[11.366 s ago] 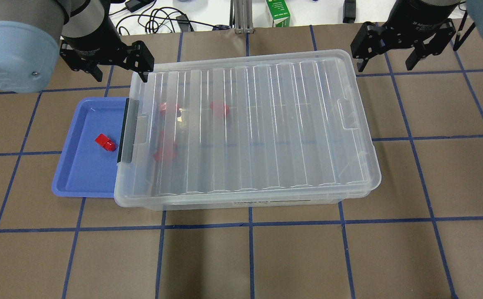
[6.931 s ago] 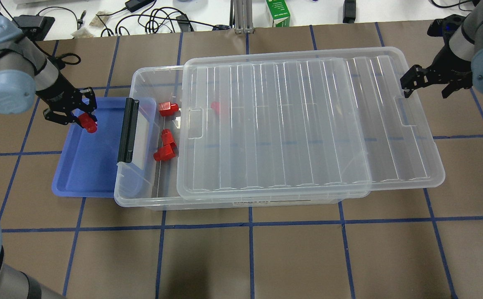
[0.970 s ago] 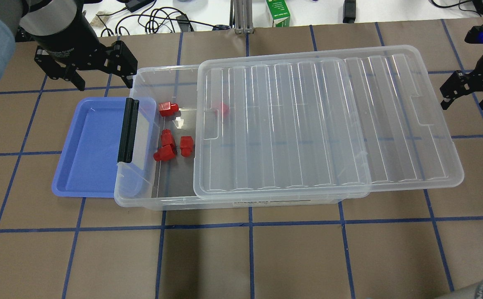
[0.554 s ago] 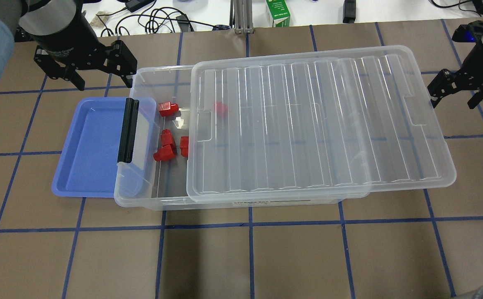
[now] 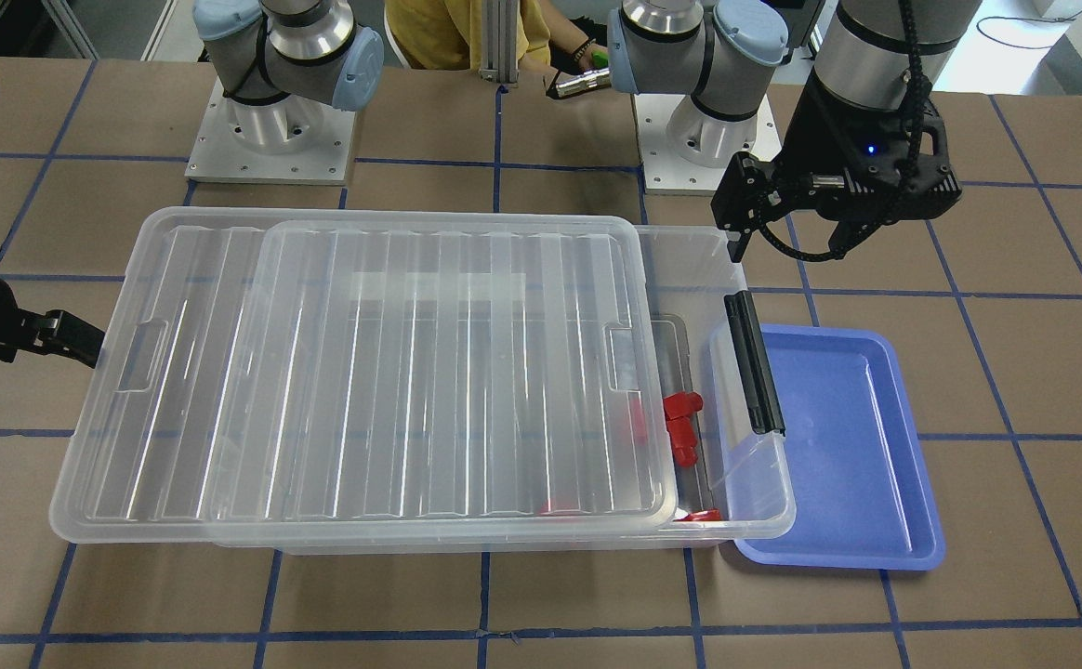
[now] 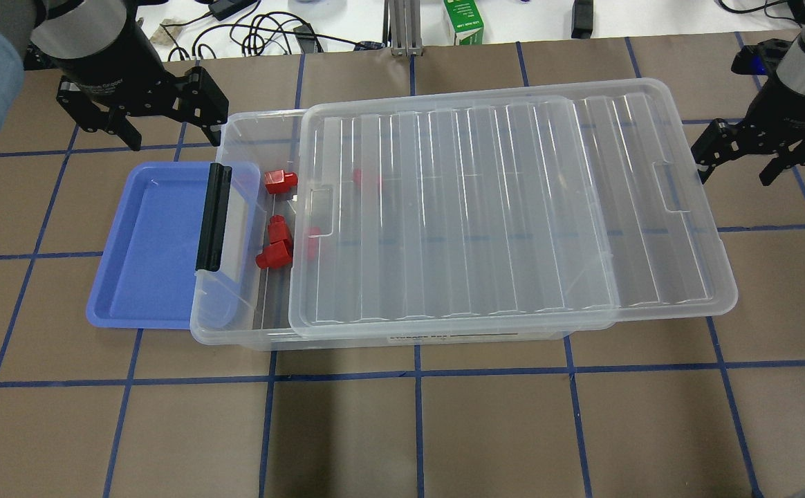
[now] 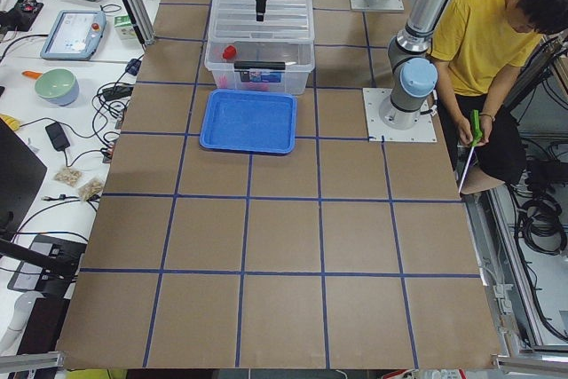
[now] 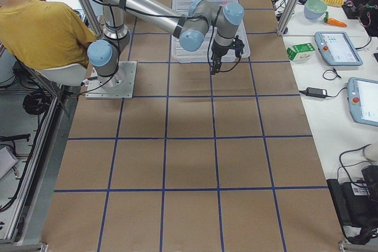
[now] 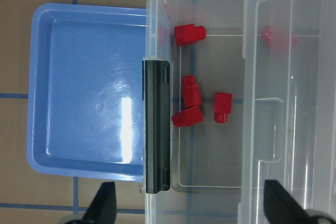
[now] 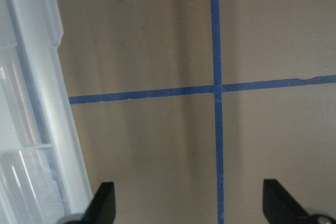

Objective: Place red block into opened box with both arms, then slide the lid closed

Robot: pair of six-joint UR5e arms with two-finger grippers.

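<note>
The clear box [image 6: 231, 336] lies lengthwise on the table, its black bar [image 6: 213, 216] at the left end. The ribbed lid [image 6: 499, 207] rests on top, overhanging the right end and leaving a strip open at the left. Several red blocks lie inside: three in the open strip [image 9: 189, 34] [image 9: 191, 92] [image 9: 187, 117], one at the lid's edge [image 6: 312, 242], one under the lid [image 6: 368, 178]. My left gripper [image 6: 176, 141] hangs open and empty over the box's far left corner. My right gripper [image 6: 736, 178] is open, one finger [image 5: 76, 342] against the lid's right end.
A shallow blue tray [image 6: 146, 249] sits against the box's left end with nothing in it. Cables and a green carton [image 6: 463, 21] lie beyond the table's far edge. A person in a yellow shirt [image 7: 479, 51] sits behind the robot bases.
The lid has slid left over the box, now half covering the block by its edge. The right gripper moved left with it. The left gripper has stayed still.
</note>
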